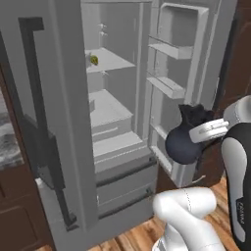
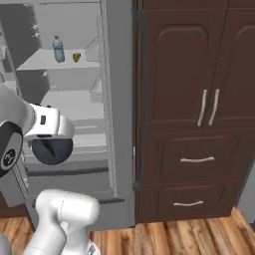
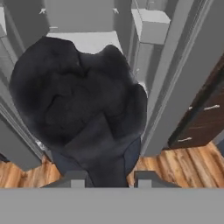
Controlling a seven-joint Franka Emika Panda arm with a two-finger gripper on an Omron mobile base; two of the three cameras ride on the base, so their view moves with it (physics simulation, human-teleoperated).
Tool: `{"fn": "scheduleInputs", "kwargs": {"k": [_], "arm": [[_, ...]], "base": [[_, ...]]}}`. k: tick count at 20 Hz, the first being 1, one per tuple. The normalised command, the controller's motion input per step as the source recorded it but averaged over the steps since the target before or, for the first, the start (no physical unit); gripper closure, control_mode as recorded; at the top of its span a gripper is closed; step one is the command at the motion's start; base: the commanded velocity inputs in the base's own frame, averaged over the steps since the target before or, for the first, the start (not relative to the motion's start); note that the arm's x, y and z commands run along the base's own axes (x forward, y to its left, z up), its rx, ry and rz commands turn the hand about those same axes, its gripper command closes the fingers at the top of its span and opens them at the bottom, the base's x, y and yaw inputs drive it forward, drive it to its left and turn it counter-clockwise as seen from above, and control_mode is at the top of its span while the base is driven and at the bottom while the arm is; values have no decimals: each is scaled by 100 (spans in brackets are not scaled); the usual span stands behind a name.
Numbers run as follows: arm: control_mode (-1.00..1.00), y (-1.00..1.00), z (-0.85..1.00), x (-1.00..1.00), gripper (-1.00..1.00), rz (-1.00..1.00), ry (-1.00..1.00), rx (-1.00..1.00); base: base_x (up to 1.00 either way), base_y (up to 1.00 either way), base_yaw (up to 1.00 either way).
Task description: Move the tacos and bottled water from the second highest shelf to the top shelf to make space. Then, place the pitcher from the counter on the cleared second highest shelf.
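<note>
Dark blue-grey bulbous pitcher (image 3: 83,109), flared spout, clamped in the hand (image 3: 109,177)

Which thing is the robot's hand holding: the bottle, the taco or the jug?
The dark blue-grey bulbous pitcher; the clear water bottle and yellow taco sit on the fridge's top shelf.

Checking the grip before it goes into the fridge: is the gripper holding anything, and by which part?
The gripper is shut on the pitcher, gripping it near the handle and neck, as far as the hand view shows.
</note>
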Motion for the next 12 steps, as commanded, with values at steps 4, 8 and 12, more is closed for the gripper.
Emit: {"fn": "scheduleInputs", "kwargs": {"k": [4, 8, 12], "arm": [[100, 0, 0, 0, 100, 0, 0, 0], [100, 0, 0, 0, 100, 0, 0, 0], [100, 0, 0, 0, 100, 0, 0, 0]], "base": [[96, -11, 45], [100, 2, 38], [100, 20, 28]]}}
